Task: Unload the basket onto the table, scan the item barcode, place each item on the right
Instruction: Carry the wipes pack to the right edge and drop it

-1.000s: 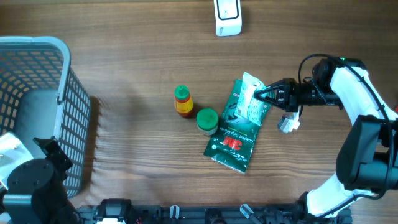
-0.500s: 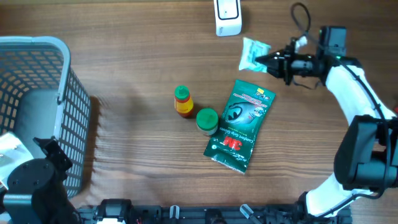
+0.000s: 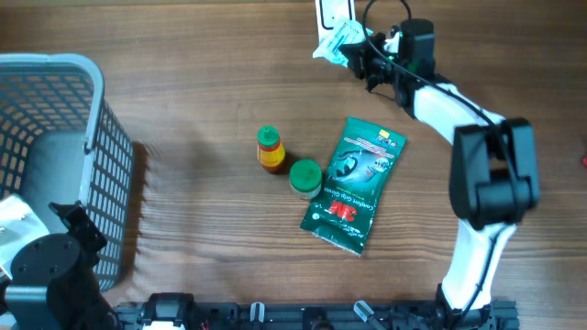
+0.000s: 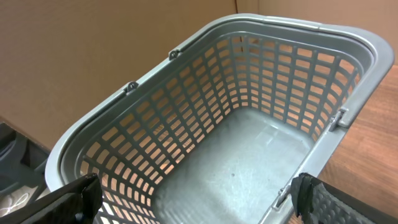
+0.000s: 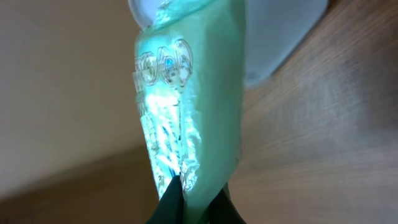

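Right gripper: clamped on one edge of the pale green packet.
Packet position: held upright just beside the white scanner, at the counter's far edge.
Left gripper: jaws wide apart, holding nothing, above the grey basket.
Mid-counter: dark green pouch, small bottle, green-lidded jar.

left pincer: jaws wide apart | right pincer: jaws pinched closed | right arm: stretched far forward
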You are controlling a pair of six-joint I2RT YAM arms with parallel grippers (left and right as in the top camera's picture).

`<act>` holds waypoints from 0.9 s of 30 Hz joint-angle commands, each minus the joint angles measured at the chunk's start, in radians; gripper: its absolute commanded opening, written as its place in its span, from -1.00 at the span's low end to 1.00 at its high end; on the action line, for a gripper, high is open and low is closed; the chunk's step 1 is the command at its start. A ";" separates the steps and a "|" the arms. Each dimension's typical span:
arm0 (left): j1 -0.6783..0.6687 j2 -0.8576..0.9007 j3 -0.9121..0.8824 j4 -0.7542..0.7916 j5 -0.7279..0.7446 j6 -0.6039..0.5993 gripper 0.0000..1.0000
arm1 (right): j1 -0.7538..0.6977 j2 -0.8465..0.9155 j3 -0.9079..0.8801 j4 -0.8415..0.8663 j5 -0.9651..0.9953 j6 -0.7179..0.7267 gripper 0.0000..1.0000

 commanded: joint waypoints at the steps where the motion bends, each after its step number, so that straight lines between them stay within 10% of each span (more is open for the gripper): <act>1: 0.008 -0.001 0.006 0.004 -0.012 0.007 1.00 | 0.004 0.145 0.237 0.000 0.000 0.052 -0.90; 15: 0.008 -0.001 0.006 0.004 -0.012 0.007 1.00 | 0.036 0.173 0.347 -0.287 0.062 -0.048 -0.90; 27: 0.008 -0.001 0.006 0.004 -0.012 0.007 1.00 | -0.432 -0.259 0.347 -1.155 0.525 -0.286 -0.91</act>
